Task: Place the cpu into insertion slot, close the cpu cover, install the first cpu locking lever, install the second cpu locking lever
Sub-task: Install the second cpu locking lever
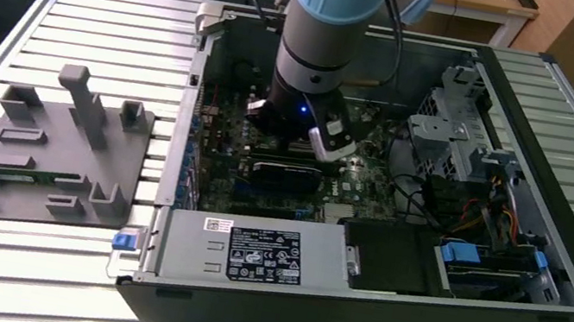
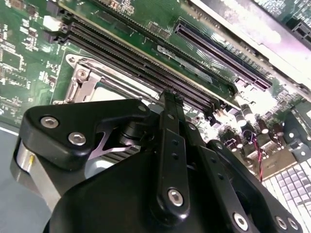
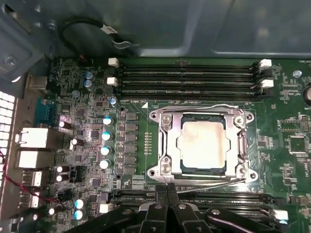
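You have the arm (image 1: 325,36) reaching down into the open computer case (image 1: 392,231), which lies on its side on the slatted worktop (image 1: 112,18), toward the edge away from the grey fixture plate (image 1: 55,153) that sits on the exterior view's left. The claw (image 3: 167,194) hangs low over the motherboard (image 3: 87,145), just beside the socket's near edge, above the memory slots (image 3: 194,198) that run along that side. In the first wrist view its two black fingers (image 3: 158,213) meet at the tips, pressed together with nothing between them; the second wrist view shows the same black linkage (image 2: 170,160) from behind, narrowed to one line.

Look at the insertion slot (image 3: 201,145) in the middle of the board: the cpu (image 3: 203,144) already lies flat inside it, its pale tan-silver top facing up and square to the socket. The cpu cover (image 3: 167,145) is down over it, its silvery frame lying around the chip's edges so the chip shows through the cut-out middle. A thin wire lever (image 3: 204,107) runs along the far side of the frame, and another lever (image 3: 209,180) runs along the near side, closest to the claw tips. You cannot tell from these views whether either lever is hooked under its catch.

A second bank of memory slots (image 3: 187,77) lies beyond the socket, toward the case wall.
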`<state>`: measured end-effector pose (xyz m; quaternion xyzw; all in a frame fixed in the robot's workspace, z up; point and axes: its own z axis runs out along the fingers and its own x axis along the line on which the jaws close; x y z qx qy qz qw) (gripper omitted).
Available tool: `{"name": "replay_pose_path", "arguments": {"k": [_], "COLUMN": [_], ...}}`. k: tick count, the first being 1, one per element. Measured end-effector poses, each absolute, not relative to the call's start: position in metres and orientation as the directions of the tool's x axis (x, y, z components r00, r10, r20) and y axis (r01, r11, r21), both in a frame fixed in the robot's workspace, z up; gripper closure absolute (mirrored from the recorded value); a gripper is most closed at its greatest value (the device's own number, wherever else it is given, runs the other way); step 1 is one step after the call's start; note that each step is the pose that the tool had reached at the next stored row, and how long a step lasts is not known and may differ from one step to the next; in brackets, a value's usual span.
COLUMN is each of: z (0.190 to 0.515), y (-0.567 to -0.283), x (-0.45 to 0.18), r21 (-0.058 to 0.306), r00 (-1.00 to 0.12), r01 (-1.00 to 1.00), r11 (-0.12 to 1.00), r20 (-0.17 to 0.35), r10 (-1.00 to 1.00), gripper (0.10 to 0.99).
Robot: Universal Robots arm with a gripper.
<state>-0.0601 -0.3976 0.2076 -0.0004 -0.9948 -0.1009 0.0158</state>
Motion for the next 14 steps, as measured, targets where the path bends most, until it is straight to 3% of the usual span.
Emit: {"name": "replay_pose_path", "arguments": {"k": [14], "z": [0.2004], "y": [-0.4021], "x": [-0.0646], "r21": [0.23], "r00": [-1.0], "r01": [0.004], "r11": [0.973], "r20": [0.031], "r10": [-0.003], "gripper": [0.98]}}
